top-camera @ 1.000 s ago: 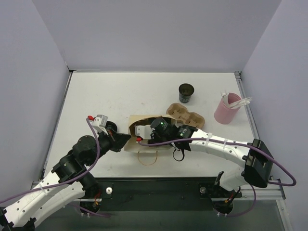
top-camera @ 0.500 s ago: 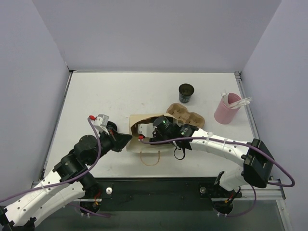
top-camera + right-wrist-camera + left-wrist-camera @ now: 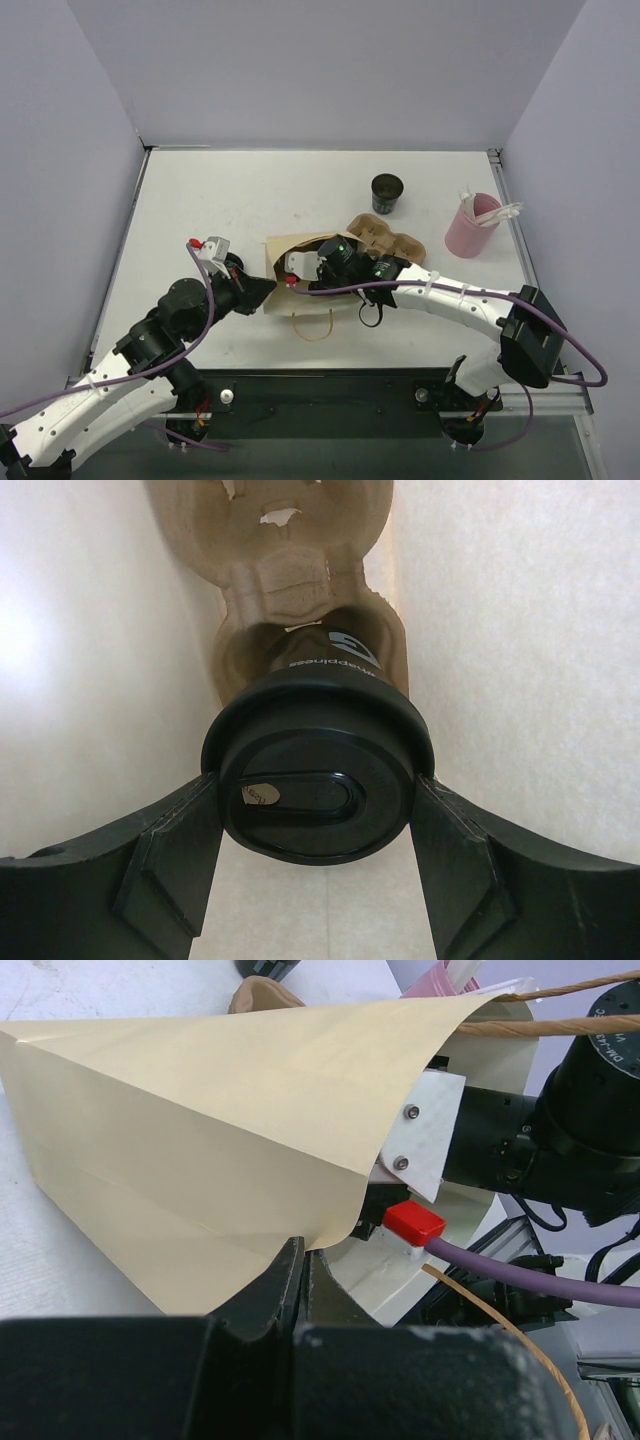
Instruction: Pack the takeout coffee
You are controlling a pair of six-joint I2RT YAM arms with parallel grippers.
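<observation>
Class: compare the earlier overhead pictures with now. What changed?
The right hand, still gripping the lidded cup, edged slightly toward the far side inside the paper bag. The left hand barely moved, still pinching the bag's edge. The other cup and pink container stayed put.

The table (image 3: pixel 220 190) is a plain white top, boxed in by pale walls on three sides. A brown paper bag (image 3: pixel 296 303) stands upright near the middle, with one twine handle (image 3: pixel 312 328) sticking out from the rim at its near edge. Just behind it to the right lies a moulded cup carrier (image 3: pixel 392 238), up against the bag. Further back a dark cup (image 3: pixel 387 193) stands upright, and near the right edge a pink holder (image 3: pixel 470 228) with white sticks in it
</observation>
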